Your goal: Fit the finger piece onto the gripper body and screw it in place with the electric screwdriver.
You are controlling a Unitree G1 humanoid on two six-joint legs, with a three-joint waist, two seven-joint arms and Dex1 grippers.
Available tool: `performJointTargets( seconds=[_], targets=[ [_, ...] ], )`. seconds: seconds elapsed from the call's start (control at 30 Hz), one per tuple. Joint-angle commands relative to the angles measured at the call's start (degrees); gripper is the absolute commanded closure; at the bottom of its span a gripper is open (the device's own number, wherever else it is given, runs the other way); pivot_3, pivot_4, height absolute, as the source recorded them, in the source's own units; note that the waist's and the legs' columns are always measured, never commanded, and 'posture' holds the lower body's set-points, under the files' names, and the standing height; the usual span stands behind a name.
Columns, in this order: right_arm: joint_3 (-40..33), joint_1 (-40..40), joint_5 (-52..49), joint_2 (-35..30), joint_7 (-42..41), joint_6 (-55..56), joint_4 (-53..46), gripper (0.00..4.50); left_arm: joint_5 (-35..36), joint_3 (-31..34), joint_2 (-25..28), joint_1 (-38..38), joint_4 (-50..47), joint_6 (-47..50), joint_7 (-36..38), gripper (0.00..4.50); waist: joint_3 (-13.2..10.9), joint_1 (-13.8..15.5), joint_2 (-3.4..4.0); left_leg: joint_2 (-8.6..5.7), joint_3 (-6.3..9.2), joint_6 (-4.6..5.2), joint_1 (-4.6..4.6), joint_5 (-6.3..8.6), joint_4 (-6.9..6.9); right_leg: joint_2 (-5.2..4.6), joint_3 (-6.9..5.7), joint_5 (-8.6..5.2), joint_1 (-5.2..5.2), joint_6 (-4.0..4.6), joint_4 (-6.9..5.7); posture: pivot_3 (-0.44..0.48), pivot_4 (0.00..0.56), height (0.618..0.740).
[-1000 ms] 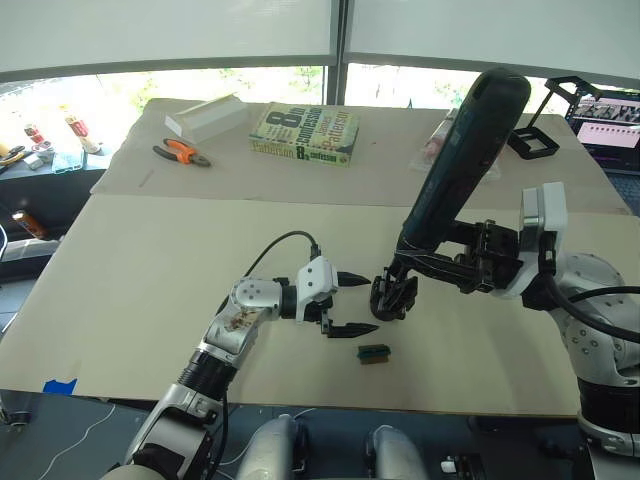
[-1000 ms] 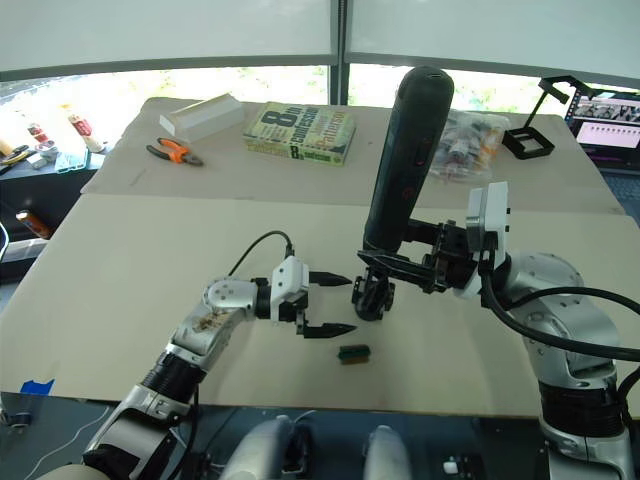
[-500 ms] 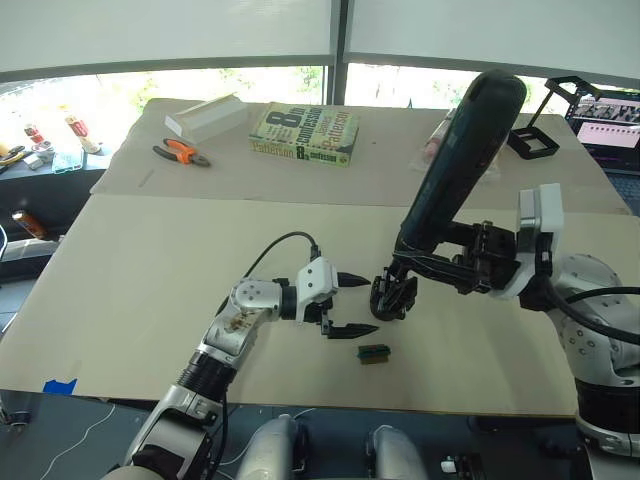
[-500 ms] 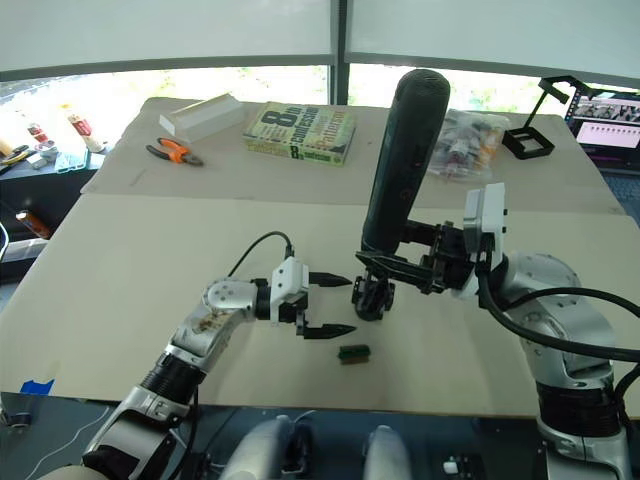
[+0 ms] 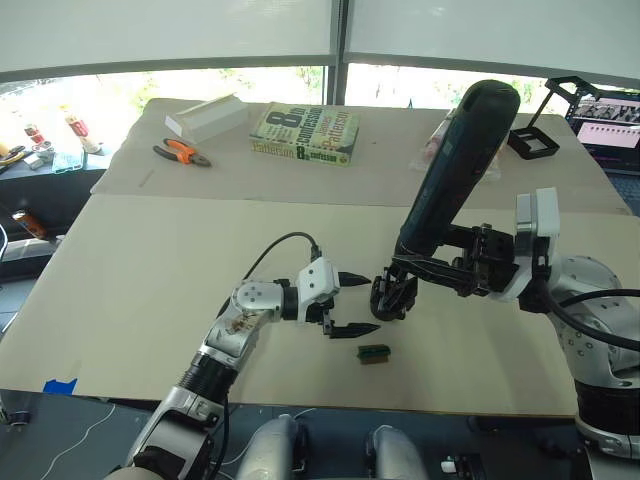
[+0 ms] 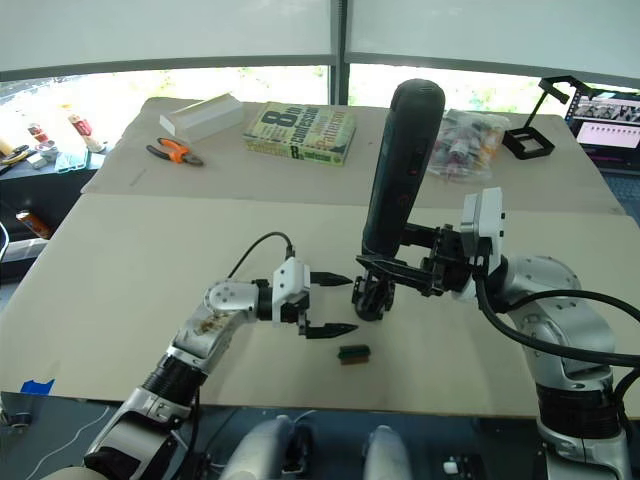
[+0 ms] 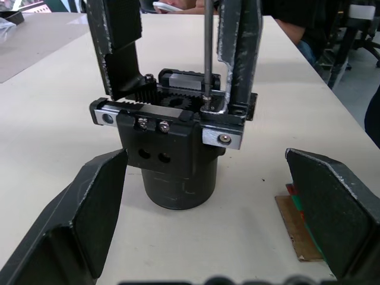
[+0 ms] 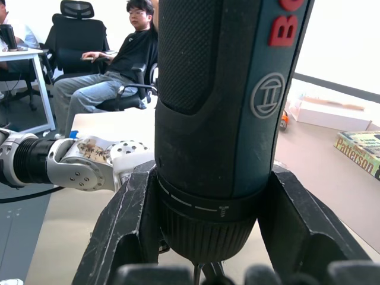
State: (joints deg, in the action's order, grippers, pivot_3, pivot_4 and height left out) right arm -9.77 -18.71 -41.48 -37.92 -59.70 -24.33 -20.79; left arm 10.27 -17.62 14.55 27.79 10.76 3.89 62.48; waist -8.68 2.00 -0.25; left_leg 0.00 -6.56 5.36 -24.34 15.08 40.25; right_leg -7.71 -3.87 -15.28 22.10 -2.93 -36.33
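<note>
Right hand (image 5: 420,268) grips screwdriver (image 5: 456,170) upright, bit down on body (image 5: 392,293). Left hand (image 5: 352,302) open just beside body.

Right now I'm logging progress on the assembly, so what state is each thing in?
Electric screwdriver: upright, clamped in the right gripper, bit down on the gripper body.
Gripper body: standing on the table.
Left gripper: jaws open, empty.
Book: closed, lying flat.
</note>
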Motion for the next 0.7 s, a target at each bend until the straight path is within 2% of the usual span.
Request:
performJointTargets(
  seconds=[0.03, 0.3, 0.47, 0.7],
  targets=[
    [-1.4, -0.7, -0.9, -0.2, 0.1, 1.7, -2.0, 2.57, -1.2, -0.8, -0.8, 1.7, 1.1, -0.9, -0.9, 0.00, 0.0, 0.0, 0.00, 0.00, 0.00, 0.00, 0.00, 0.00, 0.00, 0.00, 0.00, 0.00, 0.00, 0.00, 0.00, 0.000, 0.150, 0.740],
    [-1.6, -1.0, -1.1, -0.3, 0.5, 1.5, -2.4, 2.57, -4.7, -3.0, -4.9, 5.8, 9.8, -3.8, -2.5, 0.00, 0.0, 0.1, -0.01, -0.02, 0.00, 0.00, -0.01, 0.00, 0.00, 0.00, -0.01, 0.00, 0.00, 0.00, 0.00, 0.000, 0.150, 0.740],
    [-1.9, -0.8, -1.3, -0.6, 0.9, 1.4, -3.0, 2.57, -4.4, -2.3, -7.9, 8.1, 14.5, -4.9, -3.1, 0.00, 0.0, 0.1, -0.02, -0.01, 0.00, 0.00, -0.03, 0.00, 0.00, 0.00, -0.01, 0.00, 0.02, 0.00, 0.00, 0.000, 0.150, 0.740],
    [-2.6, 0.0, -1.5, -1.0, 1.4, 1.2, -3.9, 2.57, -4.9, -2.2, -9.3, 9.1, 18.2, -6.7, -3.1, 0.00, 0.0, 0.0, -0.02, 0.00, 0.00, 0.00, -0.03, 0.00, -0.01, 0.00, -0.01, 0.00, 0.03, 0.00, 0.01, 0.000, 0.150, 0.740]
  ],
)
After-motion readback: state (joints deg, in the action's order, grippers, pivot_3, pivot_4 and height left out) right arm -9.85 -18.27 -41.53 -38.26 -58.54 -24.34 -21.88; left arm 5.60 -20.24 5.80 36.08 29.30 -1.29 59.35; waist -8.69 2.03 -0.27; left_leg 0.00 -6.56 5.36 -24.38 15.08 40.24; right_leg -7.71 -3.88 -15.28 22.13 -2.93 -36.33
